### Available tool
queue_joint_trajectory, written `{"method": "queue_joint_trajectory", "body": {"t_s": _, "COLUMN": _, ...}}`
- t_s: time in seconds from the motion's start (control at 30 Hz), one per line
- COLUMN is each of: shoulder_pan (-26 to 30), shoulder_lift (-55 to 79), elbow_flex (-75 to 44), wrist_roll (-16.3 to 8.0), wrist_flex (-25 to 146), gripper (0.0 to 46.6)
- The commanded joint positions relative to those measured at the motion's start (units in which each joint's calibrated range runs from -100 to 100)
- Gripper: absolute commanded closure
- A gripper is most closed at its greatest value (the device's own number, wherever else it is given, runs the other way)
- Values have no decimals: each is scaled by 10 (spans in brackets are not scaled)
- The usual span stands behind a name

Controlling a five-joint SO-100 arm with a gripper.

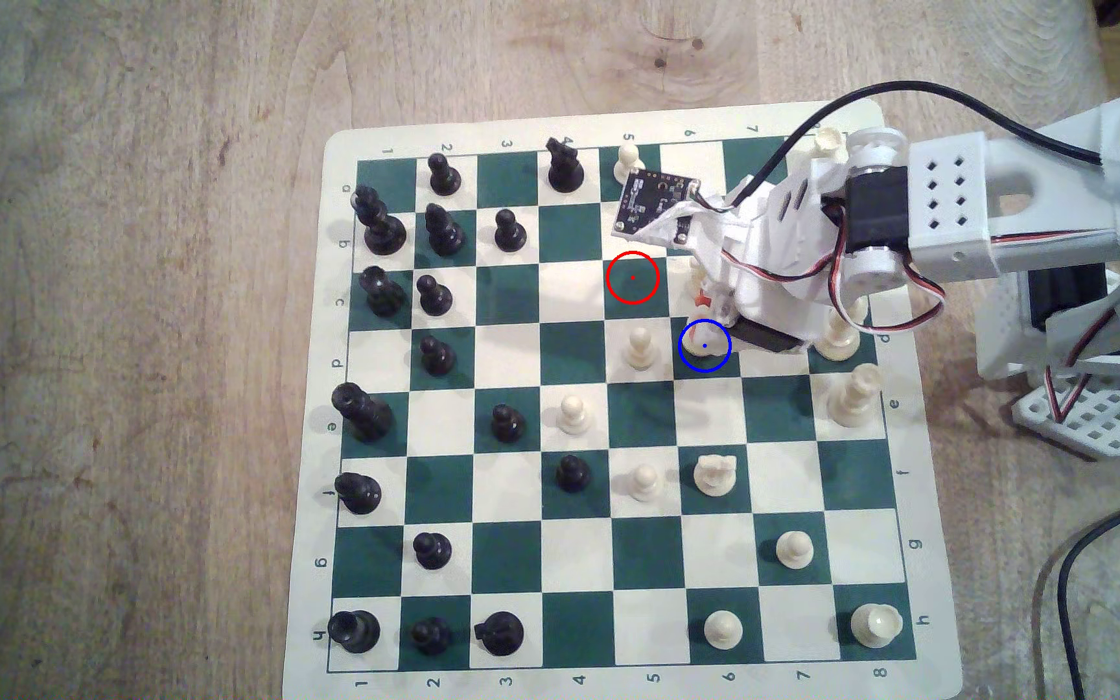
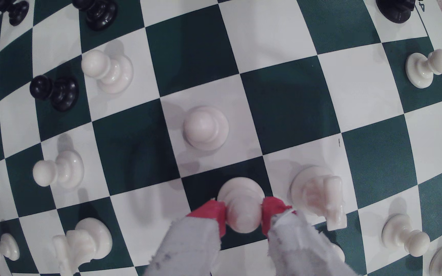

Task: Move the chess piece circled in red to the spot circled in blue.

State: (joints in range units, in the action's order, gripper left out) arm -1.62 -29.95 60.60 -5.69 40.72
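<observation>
Red-tipped gripper (image 2: pixel 243 213) pads (image 2: pixel 216 215) are pressed against both sides of the cream-white bishop-like piece (image 2: pixel 241 205), which is clamped between them. That piece (image 1: pixel 707 340) is seen standing on the dark green square ringed in blue (image 1: pixel 705 346). A cream pawn (image 1: pixel 639 348) is seen on the adjacent square toward the exterior view's left, and the empty red-ringed square (image 1: pixel 633 277) lies near.

Warm, even indoor light is seen throughout. Soft short shadows are cast beside the pieces on the chessboard (image 1: pixel 611 404). In the wrist view the chessboard's lines are bowed outward by lens distortion, and slight blur is noticed.
</observation>
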Motion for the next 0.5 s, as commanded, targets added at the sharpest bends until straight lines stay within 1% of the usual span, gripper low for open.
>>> {"method": "queue_joint_trajectory", "body": {"t_s": 0.0, "shoulder_pan": 6, "shoulder_lift": 3, "elbow_flex": 0, "wrist_roll": 0, "wrist_flex": -7, "gripper": 463}}
{"method": "queue_joint_trajectory", "body": {"t_s": 0.33, "shoulder_pan": 9, "shoulder_lift": 0, "elbow_flex": 1, "wrist_roll": -1, "wrist_flex": 5, "gripper": 463}}
{"method": "queue_joint_trajectory", "body": {"t_s": 0.37, "shoulder_pan": 9, "shoulder_lift": -3, "elbow_flex": 1, "wrist_roll": -1, "wrist_flex": 6, "gripper": 454}}
{"method": "queue_joint_trajectory", "body": {"t_s": 0.4, "shoulder_pan": 6, "shoulder_lift": -7, "elbow_flex": 1, "wrist_roll": -2, "wrist_flex": 11, "gripper": 401}}
{"method": "queue_joint_trajectory", "body": {"t_s": 0.47, "shoulder_pan": 6, "shoulder_lift": -11, "elbow_flex": 1, "wrist_roll": -1, "wrist_flex": 15, "gripper": 375}}
